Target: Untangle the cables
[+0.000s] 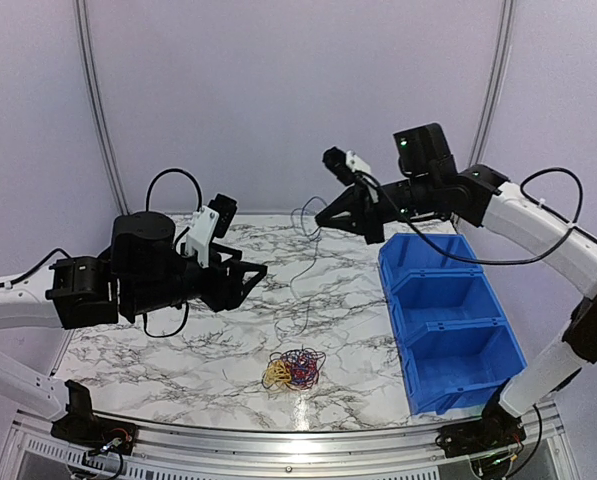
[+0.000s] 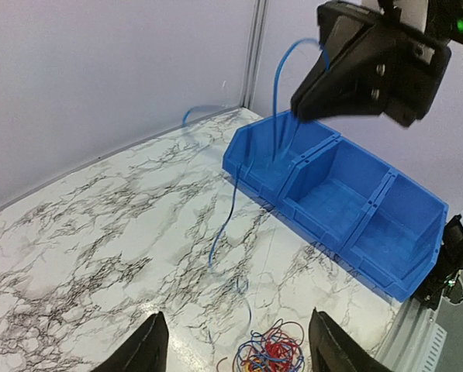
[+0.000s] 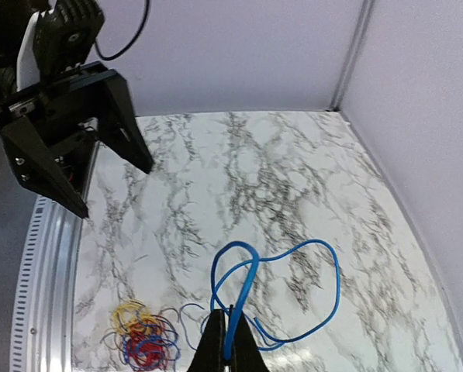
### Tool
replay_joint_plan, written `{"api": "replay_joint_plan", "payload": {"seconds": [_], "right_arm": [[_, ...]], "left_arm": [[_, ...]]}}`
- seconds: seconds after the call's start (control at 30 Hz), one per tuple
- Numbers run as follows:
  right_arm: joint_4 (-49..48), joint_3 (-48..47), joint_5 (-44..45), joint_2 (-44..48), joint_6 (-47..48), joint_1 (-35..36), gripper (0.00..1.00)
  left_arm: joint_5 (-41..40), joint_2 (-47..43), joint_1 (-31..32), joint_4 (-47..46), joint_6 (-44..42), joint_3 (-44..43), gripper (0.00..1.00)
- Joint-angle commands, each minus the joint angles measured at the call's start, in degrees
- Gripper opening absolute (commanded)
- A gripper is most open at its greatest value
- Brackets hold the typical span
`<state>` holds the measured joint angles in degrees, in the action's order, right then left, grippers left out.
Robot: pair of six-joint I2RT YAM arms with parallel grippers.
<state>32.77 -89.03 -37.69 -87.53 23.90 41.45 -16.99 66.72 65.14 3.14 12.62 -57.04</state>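
Right tool [image 3: 228, 322] is pressed together on a thin blue wire [image 3: 333, 273], pinching it between its fingertips high above the far part of the marble surface [image 1: 178, 350], just off the far end of the blue bin [image 1: 423, 385]. Past the pinch the wire curls into two loose loops. Below the pinch it hangs down to the surface and trails toward the near edge, ending close to the bundle [image 1: 293, 368] of yellow, red and blue-purple wires. Whether it is caught in that bundle cannot be told. The bundle lies in a loose heap near the middle of the near edge, and neither tool touches it. The left tool [image 1: 248, 275] is spread wide with nothing between its fingers, held in the air over the left half of the surface and pointing across toward the right tool. The bin, three compartments in a row, stands along the right edge, reaching from the near right corner toward the far side.
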Motion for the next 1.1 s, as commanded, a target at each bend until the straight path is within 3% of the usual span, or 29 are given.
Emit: {"api": "replay_joint_plan", "payload": {"seconds": [0.0, 0.23, 0.5, 0.73, 0.9, 1.07], "right_arm": [[-1.92, 2.34, 2.99, 6.04, 0.87, -8.03, 0.00], [-3.68, 4.12, 4.16, 10.22, -0.35, -21.79, 0.00], [-4.55, 7.98, 3.68, 11.48, 0.00, -37.05, 0.00], [-4.71, 16.50, 7.06, 10.09, 2.80, -40.82, 0.00], [0.73, 16.87, 15.70, 6.22, 3.45, -40.82, 0.61], [-1.14, 19.73, 17.40, 13.10, 3.44, -40.30, 0.67]], "left_arm": [[-5.22, -2.46, -0.20, -1.96, -2.09, 2.67, 0.67], [-15.44, -1.55, -0.43, -5.14, -9.06, 3.68, 0.80], [-14.08, -0.95, -0.90, -11.30, -8.90, 7.28, 0.82], [-15.39, -0.22, -1.03, -9.40, -6.43, 8.42, 0.82], [-14.88, 1.48, -1.16, -7.86, -0.17, 9.59, 0.82], [-13.15, 3.11, -1.16, -8.91, 5.08, 12.37, 0.82]]}}
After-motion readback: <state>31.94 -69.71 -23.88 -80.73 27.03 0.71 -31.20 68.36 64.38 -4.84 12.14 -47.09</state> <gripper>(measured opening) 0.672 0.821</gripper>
